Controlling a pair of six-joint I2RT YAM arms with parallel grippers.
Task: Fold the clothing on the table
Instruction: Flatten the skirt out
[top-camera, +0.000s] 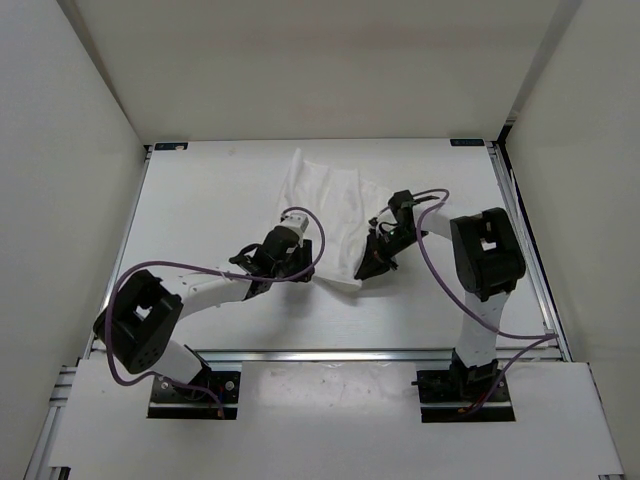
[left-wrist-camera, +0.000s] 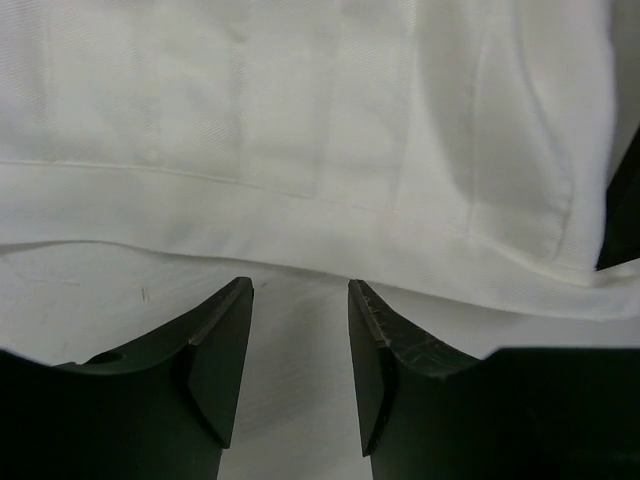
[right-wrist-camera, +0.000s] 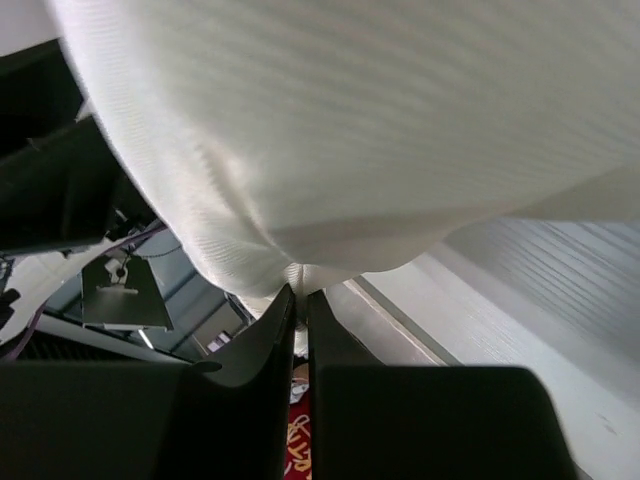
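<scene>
**Left.** My left gripper (left-wrist-camera: 300, 292) stands open and empty, low over the table (top-camera: 200, 190). Its fingers (left-wrist-camera: 215, 350) point at the near edge of the clothing (top-camera: 328, 200) and stop just short of the hem, with nothing between the jaws.

**Centre.** The clothing lies in the middle of the table and reaches from close to the far edge towards the centre. Its creases run lengthwise.

**Right.** My right gripper (right-wrist-camera: 300, 300) is closed on a pinch of fabric at the near right corner of the clothing. In the wrist view, that part is raised off the table and drapes over the gripper.

**Step in hand, as I judge it.** The left gripper is to grasp the near hem too, so that both grippers hold the near edge.
- I would keep hold of the pinched corner meanwhile.
- I would match edge to edge before letting go.
- The left gripper should move onto the hem and close on it.
- The pinch is small, so a quick pull may slip it.
</scene>
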